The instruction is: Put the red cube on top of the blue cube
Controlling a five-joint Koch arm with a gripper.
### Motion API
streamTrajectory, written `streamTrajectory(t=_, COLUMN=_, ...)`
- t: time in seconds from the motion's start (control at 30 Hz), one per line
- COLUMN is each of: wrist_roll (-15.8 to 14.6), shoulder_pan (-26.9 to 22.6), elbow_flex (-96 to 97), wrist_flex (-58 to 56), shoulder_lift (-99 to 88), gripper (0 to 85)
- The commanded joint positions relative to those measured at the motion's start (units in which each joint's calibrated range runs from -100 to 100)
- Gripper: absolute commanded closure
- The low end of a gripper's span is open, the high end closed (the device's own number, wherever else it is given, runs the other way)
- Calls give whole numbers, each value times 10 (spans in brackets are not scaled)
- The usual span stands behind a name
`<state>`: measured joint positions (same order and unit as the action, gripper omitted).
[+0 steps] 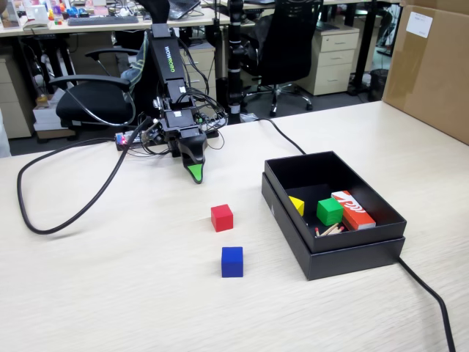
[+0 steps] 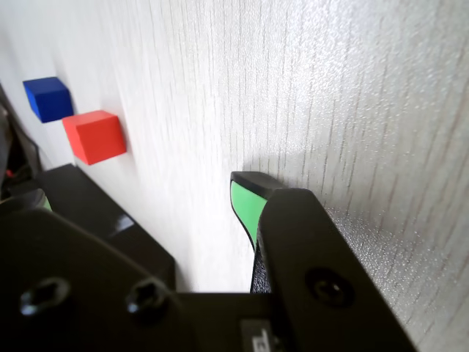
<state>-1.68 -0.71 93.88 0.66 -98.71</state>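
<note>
The red cube point(image 1: 222, 218) sits on the pale wooden table, and the blue cube point(image 1: 232, 262) sits just in front of it, a small gap apart. My gripper point(image 1: 194, 173) points down near the table behind the red cube, well short of it. Nothing is held. In the wrist view the red cube point(image 2: 94, 136) and the blue cube point(image 2: 47, 98) lie far off at the upper left. One green-padded finger point(image 2: 246, 199) shows its bare pad, with table visible beside it. My gripper point(image 2: 145, 198) looks open.
A black open box point(image 1: 352, 253) stands to the right of the cubes, holding a green cube point(image 1: 330, 211), a yellow piece point(image 1: 297, 204) and a red-orange box with white markings point(image 1: 353, 210). Black cables cross the table at left and right. Office chairs stand behind.
</note>
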Motion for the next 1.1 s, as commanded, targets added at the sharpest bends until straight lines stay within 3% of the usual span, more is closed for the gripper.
streamTrajectory(t=0.0, wrist_roll=2, shoulder_pan=3, elbow_flex=-43, wrist_flex=-76, shoulder_lift=4, gripper=374)
streamTrajectory(t=0.4, wrist_roll=-3, shoulder_pan=-5, elbow_flex=-333, wrist_flex=-294, shoulder_lift=100, gripper=379)
streamTrajectory(t=0.8, wrist_roll=-12, shoulder_pan=-7, elbow_flex=-748, wrist_flex=-541, shoulder_lift=494, gripper=379)
streamTrajectory(t=1.07, wrist_roll=-12, shoulder_pan=-14, elbow_flex=-908, wrist_flex=-593, shoulder_lift=693, gripper=380)
